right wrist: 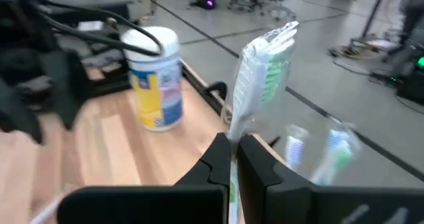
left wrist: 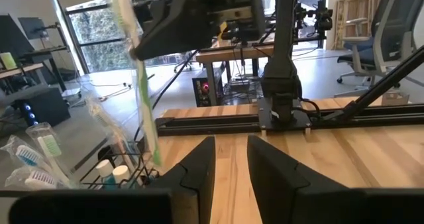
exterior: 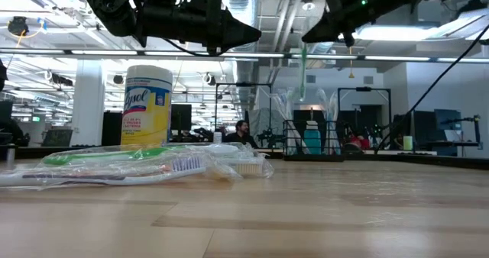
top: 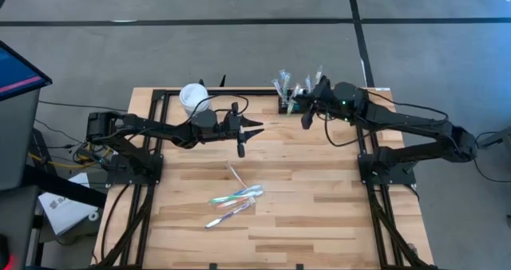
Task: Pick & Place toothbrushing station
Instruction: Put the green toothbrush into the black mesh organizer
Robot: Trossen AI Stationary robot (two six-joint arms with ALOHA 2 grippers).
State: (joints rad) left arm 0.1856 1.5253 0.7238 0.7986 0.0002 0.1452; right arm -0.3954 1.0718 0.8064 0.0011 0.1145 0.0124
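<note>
Toothbrushes in clear wrappers stand upright in the toothbrushing station (top: pixel 289 102), a small black wire caddy at the table's far edge, toward one o'clock from the table's centre in the high view. The right gripper (top: pixel 306 120) hangs over the caddy, raised off the wood, its fingers pinched tight on a wrapped green toothbrush (right wrist: pixel 260 71) that stands up between them with the bristle end uppermost. In the low view that brush dangles above the caddy (exterior: pixel 309 140). The left gripper (top: pixel 242 148) hovers over the table's middle, at about seven o'clock from the caddy and well apart from it; its fingers (left wrist: pixel 199 171) stand narrowly parted with nothing between them. A white round tub with a yellow label (top: pixel 193 98) sits at the far edge, at eleven o'clock from the centre. Several more wrapped toothbrushes (top: pixel 233 198) lie loose on the wooden table (top: pixel 319 214), near the centre toward six o'clock.
</note>
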